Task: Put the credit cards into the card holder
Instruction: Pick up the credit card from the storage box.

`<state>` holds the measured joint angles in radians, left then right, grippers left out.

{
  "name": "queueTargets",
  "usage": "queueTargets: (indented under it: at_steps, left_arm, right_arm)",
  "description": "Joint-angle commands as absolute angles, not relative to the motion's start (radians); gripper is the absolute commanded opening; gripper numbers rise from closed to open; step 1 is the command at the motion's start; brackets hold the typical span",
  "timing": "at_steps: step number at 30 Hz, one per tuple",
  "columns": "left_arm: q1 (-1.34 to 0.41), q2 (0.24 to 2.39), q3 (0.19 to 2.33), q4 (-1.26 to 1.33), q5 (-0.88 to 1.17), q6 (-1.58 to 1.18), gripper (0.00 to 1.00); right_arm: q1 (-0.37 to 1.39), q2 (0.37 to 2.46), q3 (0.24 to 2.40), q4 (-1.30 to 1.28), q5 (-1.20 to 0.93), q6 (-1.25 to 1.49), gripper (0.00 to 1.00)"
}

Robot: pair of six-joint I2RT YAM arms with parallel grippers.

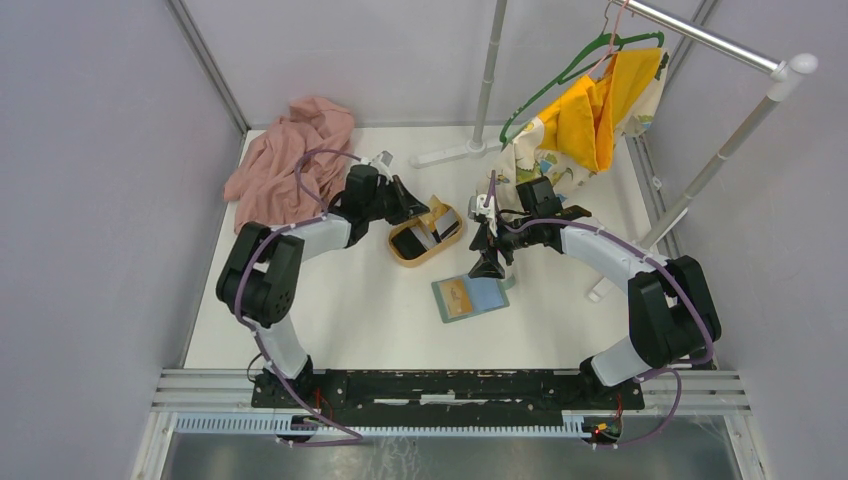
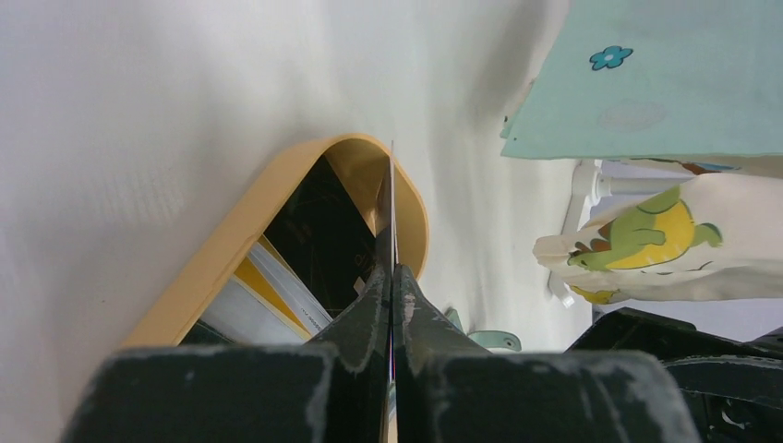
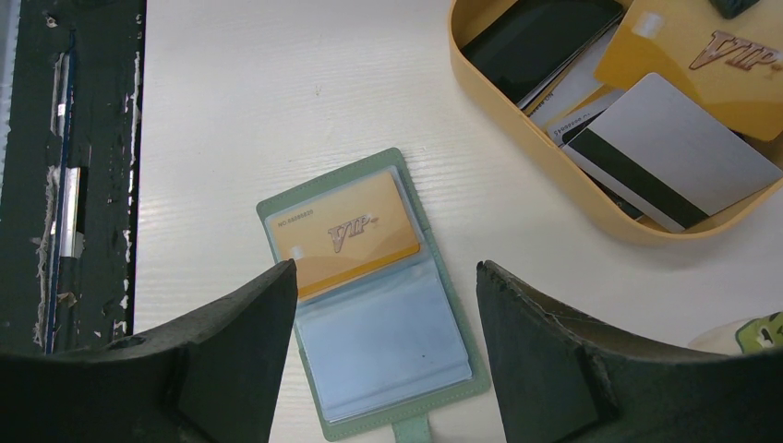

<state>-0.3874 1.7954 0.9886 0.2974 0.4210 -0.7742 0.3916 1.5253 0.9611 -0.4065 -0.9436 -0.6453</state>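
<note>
**White worktop (image 1: 330,320), both arms out over the middle**

There's the card holder (image 1: 470,297), flat and open towards the front of the worktop, a gold card (image 3: 342,231) tucked in its upper sleeve. The right tool (image 3: 386,268) hangs right above it, fingers spread wide, gripping nothing. Just behind sits the oval plastic tray (image 1: 410,258), with a black card (image 3: 540,37) and a grey-white striped card (image 3: 674,148) inside. Over that tray, the left tool (image 2: 392,274) is pressed together, pinching a thin card (image 2: 391,203) seen edge-on. A pink cloth (image 1: 290,160) lies at the far left.
</note>
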Motion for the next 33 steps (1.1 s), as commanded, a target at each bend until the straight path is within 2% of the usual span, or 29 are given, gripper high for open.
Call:
queueTargets:
  at_steps: [1, 10, 17, 21, 26, 30, 33]
  left_arm:
    - [-0.378, 1.707, 0.971, 0.296, 0.35, -0.696, 0.02]
    - [-0.379, 1.419, 0.752, 0.452, 0.323, -0.653, 0.02]
    - [-0.386, 1.101, 0.506, 0.617, 0.35, -0.73, 0.02]
    - [-0.409, 0.967, 0.371, 0.755, 0.348, -0.823, 0.02]
    - [-0.55, 0.87, 0.262, 0.889, 0.225, -0.872, 0.02]
    - [-0.685, 0.884, 0.262, 0.944, 0.122, -0.834, 0.02]
    - [-0.723, 0.946, 0.263, 1.033, 0.111, -0.849, 0.02]
  right_arm:
    - [0.388, 1.514, 0.996, -0.404, -0.98, -0.667, 0.77]
    - [0.389, 1.405, 0.914, -0.324, -1.048, -0.701, 0.78]
    - [0.388, 1.304, 0.798, -0.126, -1.097, -0.613, 0.84]
    - [0.39, 1.313, 0.742, 0.099, -1.179, -0.332, 0.84]
    - [0.39, 1.294, 0.573, 0.717, -1.139, 0.319, 0.87]
    - [0.395, 1.283, 0.467, 1.097, -1.048, 0.698, 0.93]
    - [0.409, 1.282, 0.438, 1.264, -1.054, 0.832, 0.96]
